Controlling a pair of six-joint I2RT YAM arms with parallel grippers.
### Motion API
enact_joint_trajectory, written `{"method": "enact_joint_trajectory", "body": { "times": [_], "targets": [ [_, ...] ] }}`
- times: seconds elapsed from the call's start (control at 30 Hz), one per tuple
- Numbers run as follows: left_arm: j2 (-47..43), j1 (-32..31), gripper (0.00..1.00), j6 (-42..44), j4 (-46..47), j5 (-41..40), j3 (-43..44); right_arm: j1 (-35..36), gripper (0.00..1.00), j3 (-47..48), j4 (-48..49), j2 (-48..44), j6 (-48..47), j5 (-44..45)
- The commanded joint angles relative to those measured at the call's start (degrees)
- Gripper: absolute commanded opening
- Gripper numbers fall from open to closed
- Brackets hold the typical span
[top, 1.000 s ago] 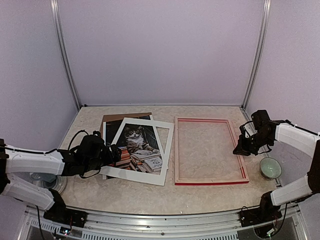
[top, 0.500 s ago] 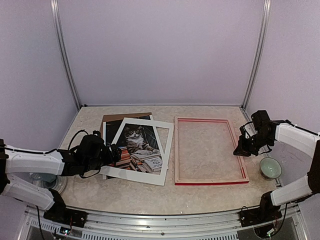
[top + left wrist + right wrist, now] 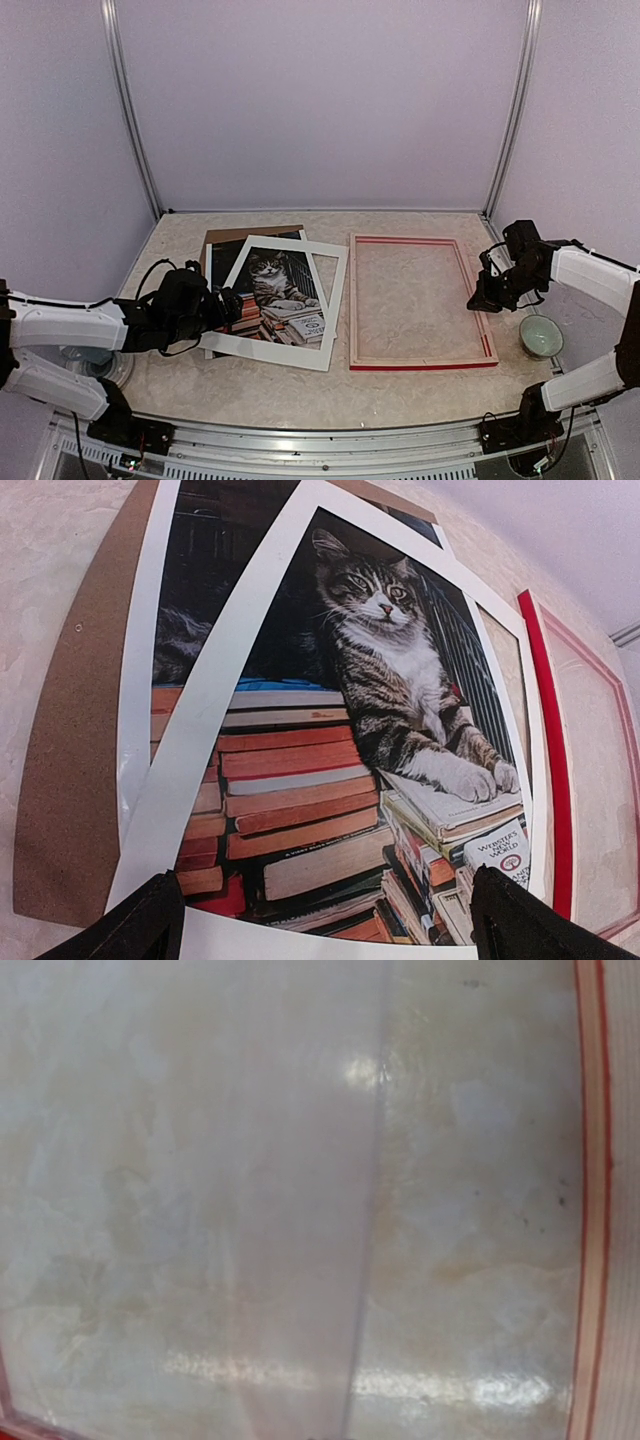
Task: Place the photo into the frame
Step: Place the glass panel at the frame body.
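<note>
Well to the left of the frame (image 3: 425, 364), the left hand (image 3: 232, 305) is low over the tabletop (image 3: 270, 400), at the left edge of a pile of flat sheets. In the left wrist view its two fingers (image 3: 150, 920) stand wide apart at the bottom corners of the picture, so this hand is open and holds nothing.

The pile lies just left of the frame. At the bottom is a brown board (image 3: 240, 234), showing along the side and the far edge away from the frame. On it lies the photo (image 3: 280, 295), face up, with the cat and the stacked books plain to see. A white mat (image 3: 268, 353) lies on top of the photo, turned askew, so that one corner of the photo sticks out from under it on the side away from the frame. The mat's right edge comes close beside the frame's left bar; whether they touch cannot be told.

The frame lies flat on the tabletop, with bare tabletop showing inside its bars. The photo is outside it.

The right hand (image 3: 480, 298) is at the frame's right bar, about halfway along. Its fingers do not show in the right wrist view, but it is closed.

A small pale green bowl (image 3: 541, 336) stands just right of the frame's near right corner.
</note>
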Motion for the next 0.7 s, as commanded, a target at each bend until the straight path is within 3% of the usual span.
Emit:
{"method": "enact_joint_trajectory", "body": {
  "times": [0.0, 0.67],
  "targets": [
    [-0.7, -0.5, 0.99, 0.2, 0.2, -0.8, 0.6, -0.6, 0.0, 1.5, -1.1, -0.4, -1.4, 1.4],
    [-0.9, -0.5, 0.99, 0.0, 0.3, -0.7, 0.4, -0.5, 0.01, 1.7, -2.1, -1.1, -1.5, 0.6]
  ]
}}
